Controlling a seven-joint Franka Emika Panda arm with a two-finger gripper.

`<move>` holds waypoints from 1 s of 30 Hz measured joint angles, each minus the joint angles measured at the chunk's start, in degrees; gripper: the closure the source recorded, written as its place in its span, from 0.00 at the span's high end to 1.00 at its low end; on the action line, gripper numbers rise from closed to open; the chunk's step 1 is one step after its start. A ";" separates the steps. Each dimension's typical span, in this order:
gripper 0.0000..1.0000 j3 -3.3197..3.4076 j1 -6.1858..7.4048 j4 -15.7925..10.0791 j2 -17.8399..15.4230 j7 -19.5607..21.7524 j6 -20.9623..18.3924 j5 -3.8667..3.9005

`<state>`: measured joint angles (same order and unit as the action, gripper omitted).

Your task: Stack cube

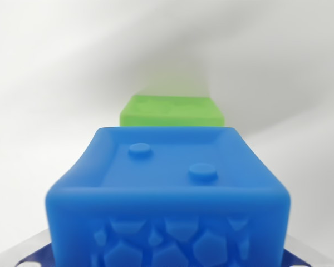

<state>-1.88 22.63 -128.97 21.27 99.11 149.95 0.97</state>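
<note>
Filling the near view, a blue cube [170,194] sits close under the wrist camera, a green cube [171,111] just beyond it on the white surface [44,83]. Judging by this, pickup or carrying is under way; next comes alignment over green. Fingers are not clearly visible, their state impossible to tell.
</note>
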 joint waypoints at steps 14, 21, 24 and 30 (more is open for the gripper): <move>0.00 0.17 0.16 0.27 2.79 0.09 2.54 0.09; 0.00 0.23 0.19 0.42 3.58 0.10 3.19 0.11; 0.00 0.25 0.21 0.46 3.77 0.11 3.34 0.11; 1.00 0.26 0.21 0.47 3.89 0.11 3.45 0.11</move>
<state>-1.62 22.84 -128.50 25.17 99.23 153.40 1.09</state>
